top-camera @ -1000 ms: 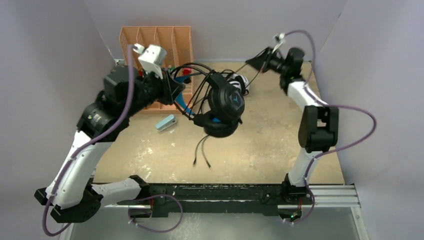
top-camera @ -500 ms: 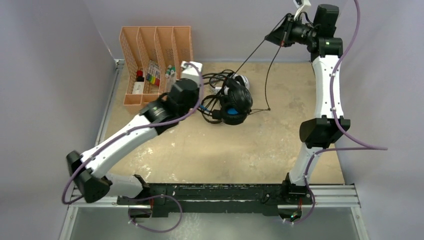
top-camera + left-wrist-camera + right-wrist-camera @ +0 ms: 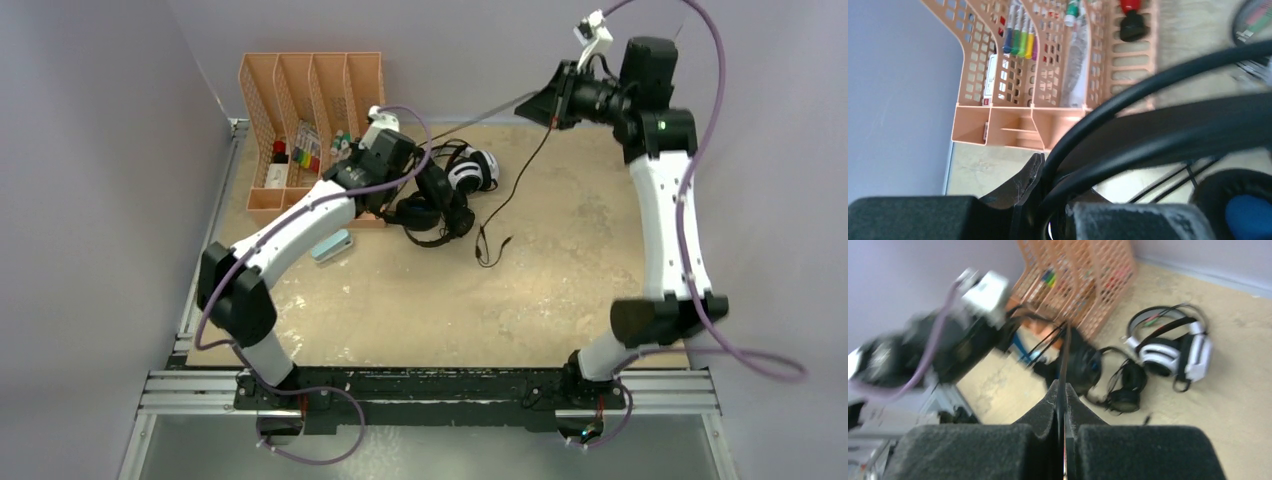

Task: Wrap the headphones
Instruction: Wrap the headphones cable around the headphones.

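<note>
The right gripper (image 3: 1062,390) is raised high over the far side of the table (image 3: 450,320), its fingers pressed together on a thin black cable (image 3: 1064,347). From the pinch one stretch runs taut towards the pile, and the loose tail hangs down to the tabletop. The left gripper (image 3: 1042,172) is well above the table beside the orange organizer (image 3: 300,80), nipped tight on the headband (image 3: 1158,135) of the black-and-blue headset (image 3: 435,205), which hangs above the table by the front right of that rack.

The white-and-black headset (image 3: 1173,355) lies just beyond it and the slim black headset (image 3: 1125,390) beside it, and their cords cross in one tangle.

To my eye the headset is light but awkward. The band is springy and stiff enough to clamp firmly, so it is the sensible place to anchor. The padded cups look soft and would give under the fingers. The cord is limp, thin and smooth, likely to slide through a pinch, and a hard tug could strain it where it enters the cup. I would grip it close to the cup and keep only gentle tension.
</note>
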`<action>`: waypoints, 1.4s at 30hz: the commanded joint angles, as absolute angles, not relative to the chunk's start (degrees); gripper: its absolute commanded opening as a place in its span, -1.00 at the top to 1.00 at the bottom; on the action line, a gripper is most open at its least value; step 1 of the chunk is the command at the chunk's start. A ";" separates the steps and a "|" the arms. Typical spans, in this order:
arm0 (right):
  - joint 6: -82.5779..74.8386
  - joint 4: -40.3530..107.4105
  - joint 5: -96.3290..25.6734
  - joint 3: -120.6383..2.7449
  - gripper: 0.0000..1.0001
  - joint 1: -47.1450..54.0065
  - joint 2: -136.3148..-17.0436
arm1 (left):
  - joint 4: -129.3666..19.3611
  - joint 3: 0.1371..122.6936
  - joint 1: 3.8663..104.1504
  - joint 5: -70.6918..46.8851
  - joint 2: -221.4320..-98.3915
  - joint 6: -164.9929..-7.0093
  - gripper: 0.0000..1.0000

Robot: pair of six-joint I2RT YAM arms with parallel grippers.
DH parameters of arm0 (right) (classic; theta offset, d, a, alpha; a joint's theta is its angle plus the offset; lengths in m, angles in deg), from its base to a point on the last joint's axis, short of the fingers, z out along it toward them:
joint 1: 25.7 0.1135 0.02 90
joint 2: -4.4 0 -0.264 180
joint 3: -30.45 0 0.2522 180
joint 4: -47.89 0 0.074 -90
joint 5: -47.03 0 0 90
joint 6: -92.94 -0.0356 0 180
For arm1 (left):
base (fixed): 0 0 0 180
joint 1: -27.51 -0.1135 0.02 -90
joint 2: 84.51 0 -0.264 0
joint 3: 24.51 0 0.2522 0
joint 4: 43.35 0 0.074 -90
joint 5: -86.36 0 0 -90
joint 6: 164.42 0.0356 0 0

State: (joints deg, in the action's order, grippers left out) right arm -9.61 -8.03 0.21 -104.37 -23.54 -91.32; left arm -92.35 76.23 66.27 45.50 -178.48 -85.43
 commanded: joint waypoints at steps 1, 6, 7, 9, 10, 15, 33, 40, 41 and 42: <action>-19.76 9.26 -0.95 -86.79 1.00 -16.49 -73.91 | -99.67 87.64 58.55 43.77 -183.66 -97.57 1.00; -29.16 30.28 -9.17 -66.04 1.00 -4.53 -64.47 | -101.78 106.92 58.52 35.36 -191.34 -104.36 1.00; -29.96 31.91 -9.40 -64.41 1.00 -3.00 -63.71 | -102.15 109.42 57.92 34.46 -192.27 -105.98 1.00; -32.24 40.32 -11.83 -57.59 1.00 1.20 -60.10 | -100.84 111.55 56.32 32.55 -192.21 -109.86 1.00; -33.09 47.46 -13.51 -51.35 1.00 3.72 -57.97 | -98.92 111.24 55.28 30.60 -191.39 -112.22 1.00; -34.23 63.12 -18.92 -36.37 1.00 12.62 -56.84 | -89.28 113.97 49.35 13.40 -190.58 -126.70 1.00; -31.69 110.64 9.07 -42.53 0.66 -0.56 -100.02 | -63.51 81.77 43.06 -40.11 -160.65 -140.83 1.00; -32.99 109.14 -0.03 -51.64 0.07 -1.52 -105.65 | -59.91 72.03 43.41 -38.16 -150.52 -142.72 1.00; -35.39 111.76 -1.00 -51.92 0.05 -0.93 -107.13 | -59.39 72.50 43.51 -38.14 -150.15 -143.17 1.00; -35.72 112.54 -2.76 -51.74 0.02 -0.34 -108.19 | -60.98 73.94 43.51 -36.72 -150.00 -142.60 1.00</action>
State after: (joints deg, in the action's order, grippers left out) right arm -32.67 110.26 3.25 -50.14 -0.51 -103.01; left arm -70.01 70.50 43.28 -33.53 -155.22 -137.86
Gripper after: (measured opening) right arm 0.467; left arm 0.107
